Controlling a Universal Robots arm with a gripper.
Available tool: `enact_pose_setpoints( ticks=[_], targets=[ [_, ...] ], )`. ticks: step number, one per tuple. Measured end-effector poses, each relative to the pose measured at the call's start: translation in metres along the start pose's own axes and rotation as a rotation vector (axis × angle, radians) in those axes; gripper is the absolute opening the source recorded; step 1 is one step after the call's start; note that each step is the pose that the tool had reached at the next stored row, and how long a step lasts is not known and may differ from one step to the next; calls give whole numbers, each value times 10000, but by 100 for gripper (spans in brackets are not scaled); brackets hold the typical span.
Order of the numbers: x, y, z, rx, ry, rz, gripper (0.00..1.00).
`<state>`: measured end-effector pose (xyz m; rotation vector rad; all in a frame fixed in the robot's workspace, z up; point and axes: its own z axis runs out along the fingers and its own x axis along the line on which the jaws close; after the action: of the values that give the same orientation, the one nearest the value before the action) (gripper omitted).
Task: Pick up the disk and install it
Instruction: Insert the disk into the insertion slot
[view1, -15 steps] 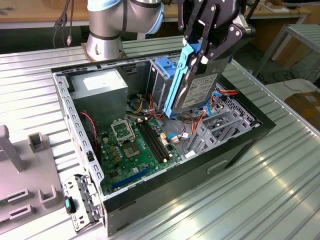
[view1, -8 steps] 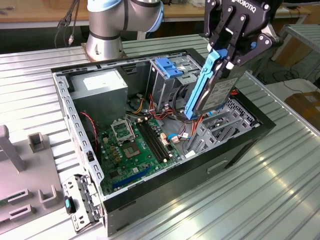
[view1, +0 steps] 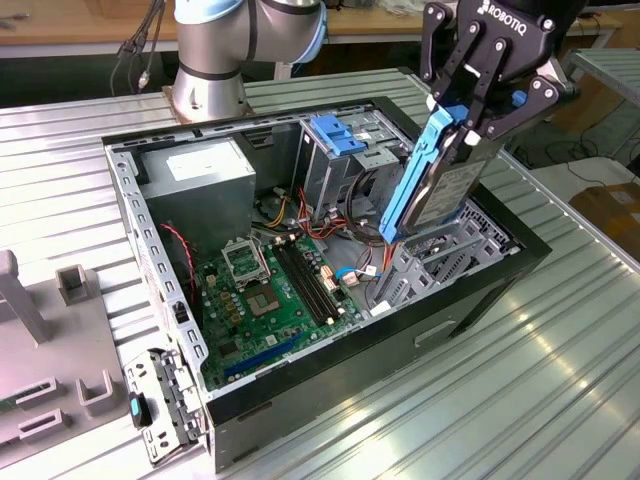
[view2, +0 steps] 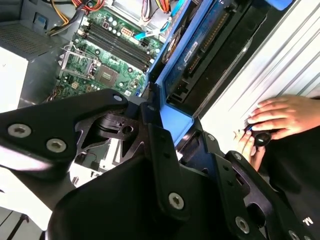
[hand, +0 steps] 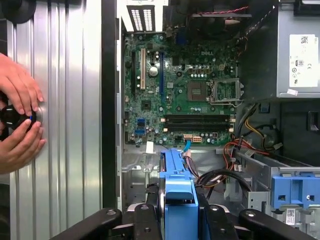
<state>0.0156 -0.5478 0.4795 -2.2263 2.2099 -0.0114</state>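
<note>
The gripper (view1: 472, 112) is clamped on the upper end of the disk (view1: 448, 195), holding it upright above the open computer case (view1: 330, 395). It looks rigid, weighty and shock-sensitive, best gripped across its blue rails (view1: 412, 190).

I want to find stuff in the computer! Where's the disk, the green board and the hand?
disk (view1: 450, 195), exterior view, on its grey metal face.
green board (hand: 175, 102), first wrist view, on bare green near its middle.
hand (view2: 287, 116), second wrist view, on the back of the hand.
</note>
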Motion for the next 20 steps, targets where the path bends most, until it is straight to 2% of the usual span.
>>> enact_pose_setpoints(
  ticks=[2, 4, 6, 7, 9, 10, 13, 14, 15, 20],
  targets=[
    [-1, 59, 1, 0, -1, -1, 37],
    [37, 61, 2, 0, -2, -2, 37],
    [105, 59, 4, 0, -1, -1, 37],
    [107, 53, 6, 0, -2, -1, 37],
    [108, -16, 10, 0, 0, -1, 37],
    [109, -111, 18, 0, 1, -2, 37],
    [110, -251, 47, 0, 24, -34, 37],
    [82, -295, 56, 0, 30, -57, 37],
    [28, -308, 60, 0, 29, -110, 37],
    [38, -346, 89, 0, 53, -79, 37]
  ],
)
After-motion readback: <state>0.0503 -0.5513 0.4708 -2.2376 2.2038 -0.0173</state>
